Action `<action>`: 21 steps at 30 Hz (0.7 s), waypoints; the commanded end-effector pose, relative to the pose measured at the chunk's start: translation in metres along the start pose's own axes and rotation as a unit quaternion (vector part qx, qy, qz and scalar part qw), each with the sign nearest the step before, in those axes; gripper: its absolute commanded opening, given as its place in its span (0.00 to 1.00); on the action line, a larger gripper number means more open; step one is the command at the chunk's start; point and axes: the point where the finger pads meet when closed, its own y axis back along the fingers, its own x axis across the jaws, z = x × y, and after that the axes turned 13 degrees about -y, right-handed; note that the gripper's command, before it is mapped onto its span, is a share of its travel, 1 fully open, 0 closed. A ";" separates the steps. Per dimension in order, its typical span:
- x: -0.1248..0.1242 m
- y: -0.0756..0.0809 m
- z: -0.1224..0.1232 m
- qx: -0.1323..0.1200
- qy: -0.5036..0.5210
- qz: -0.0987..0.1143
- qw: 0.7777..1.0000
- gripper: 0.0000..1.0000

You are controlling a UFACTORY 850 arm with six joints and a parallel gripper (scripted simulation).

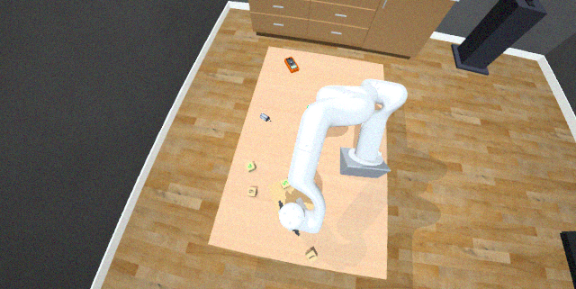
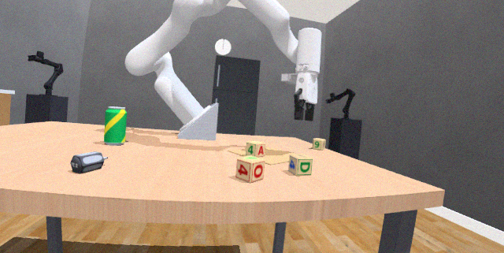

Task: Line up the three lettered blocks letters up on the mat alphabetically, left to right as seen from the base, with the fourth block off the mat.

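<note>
Four wooden blocks lie on the table. One block point(image 1: 285, 184) point(image 2: 255, 149) sits at the edge of the small tan mat point(image 1: 280, 194) point(image 2: 272, 157), with 4 and A on its sides. A block with 4 and O on its sides point(image 1: 251, 166) point(image 2: 250, 169) and one with D point(image 1: 253, 191) point(image 2: 301, 165) lie off the mat, nearer the table's edge. A fourth block with 9 point(image 1: 311, 253) point(image 2: 319, 143) lies far off, alone. Their top faces are too small to read. My gripper point(image 2: 304, 112) is open and empty, pointing down, high above the mat area. In the top view the wrist point(image 1: 292, 217) partly hides it.
A green and yellow can point(image 2: 115, 125) stands near the robot's base point(image 1: 364, 163). A small grey object point(image 1: 265, 118) point(image 2: 87, 162) and an orange object point(image 1: 292, 65) lie further along the table. A cabinet point(image 1: 346, 10) stands beyond the table's far end.
</note>
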 end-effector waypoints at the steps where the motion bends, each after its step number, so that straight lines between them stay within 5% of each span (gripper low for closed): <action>1: 0.018 0.002 0.001 -0.002 -0.070 -0.002 0.998 1.00; 21: 0.082 0.004 -0.008 -0.001 -0.314 0.000 0.949 1.00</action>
